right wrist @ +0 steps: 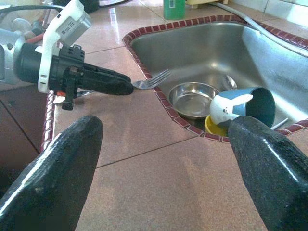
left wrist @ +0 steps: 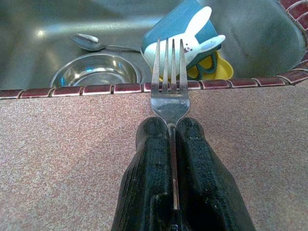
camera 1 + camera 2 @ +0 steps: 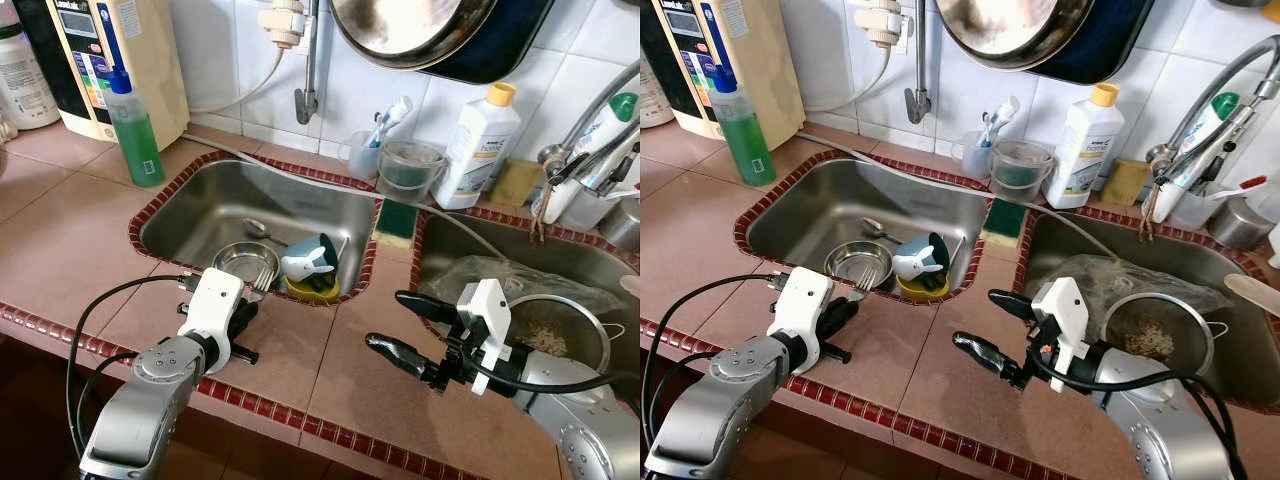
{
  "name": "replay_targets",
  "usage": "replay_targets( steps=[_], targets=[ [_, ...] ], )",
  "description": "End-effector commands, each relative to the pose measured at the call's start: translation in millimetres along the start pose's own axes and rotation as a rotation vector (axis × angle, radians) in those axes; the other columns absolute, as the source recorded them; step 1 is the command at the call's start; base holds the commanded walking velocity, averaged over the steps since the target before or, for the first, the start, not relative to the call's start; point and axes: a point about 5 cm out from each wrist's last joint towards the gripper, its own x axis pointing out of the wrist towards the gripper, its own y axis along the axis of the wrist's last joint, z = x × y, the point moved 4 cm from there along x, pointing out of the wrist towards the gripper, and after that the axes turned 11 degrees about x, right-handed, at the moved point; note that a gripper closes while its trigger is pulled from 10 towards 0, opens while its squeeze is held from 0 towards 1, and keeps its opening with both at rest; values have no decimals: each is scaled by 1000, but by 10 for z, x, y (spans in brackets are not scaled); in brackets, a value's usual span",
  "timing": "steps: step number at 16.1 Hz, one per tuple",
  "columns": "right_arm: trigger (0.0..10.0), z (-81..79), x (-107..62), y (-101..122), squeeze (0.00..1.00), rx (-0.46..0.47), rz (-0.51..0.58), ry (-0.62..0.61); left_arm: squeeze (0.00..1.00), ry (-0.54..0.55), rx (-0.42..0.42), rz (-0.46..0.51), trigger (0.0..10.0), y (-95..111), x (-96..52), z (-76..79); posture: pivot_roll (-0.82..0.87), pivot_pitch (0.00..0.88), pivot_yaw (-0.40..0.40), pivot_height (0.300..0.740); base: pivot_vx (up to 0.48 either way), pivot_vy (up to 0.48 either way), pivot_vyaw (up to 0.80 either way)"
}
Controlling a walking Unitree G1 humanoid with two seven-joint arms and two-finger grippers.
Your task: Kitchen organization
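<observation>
At the near edge of the left sink, the left pincer is clamped on a fork whose tines reach over the tiled rim. Below lie a steel bowl, a spoon and a blue rabbit cup tipped over a yellow dish. The right pincer hangs over the counter, fingers spread and empty. Judging by this, the fork is to go into the sink, where the other items already lie.

The double sink and tiled table are viewed from above by both eye views. The fork is seen close by the left wrist view; the bowl is shared by the right wrist view.
</observation>
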Motion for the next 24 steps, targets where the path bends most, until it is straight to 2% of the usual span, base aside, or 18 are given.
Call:
replay_targets(
  steps=[1, 8, 14, 17, 20, 22, 24],
  targets=[
    [10000, 6, -22, 106, 0, -35, 17, -5, 0, -79, -33, -126, 0, -307, 20, 181, -23, 38, -82, 732, 0, 0, 0],
    [10000, -18, 20, 142, 0, -25, 28, 25, 0, -67, -26, -77, 0, -162, 34, 132, -14, 12, -92, 732, 0, 0, 0],
    [10000, -23, 68, 145, 0, -26, 25, 43, 0, -31, 24, 39, 0, 263, -55, -120, -4, 0, -97, 732, 0, 0, 0],
    [10000, -25, 79, 143, 0, -26, 25, 47, 0, -40, 33, 59, 0, 341, -75, -133, -6, 0, -97, 732, 0, 0, 0],
    [10000, -33, 80, 137, 0, -23, 25, 50, 0, -43, 2, 93, 0, 420, -88, -139, -7, 0, -98, 732, 0, 0, 0],
    [10000, -45, 94, 146, 0, -18, 30, 54, 0, -2, -88, 191, 0, 570, -86, -221, -8, 4, -104, 732, 0, 0, 0],
    [10000, -54, 154, 217, 0, 6, 81, 56, 0, 33, -155, 257, 0, 618, -63, -274, -9, 5, -106, 732, 0, 0, 0]
  ],
)
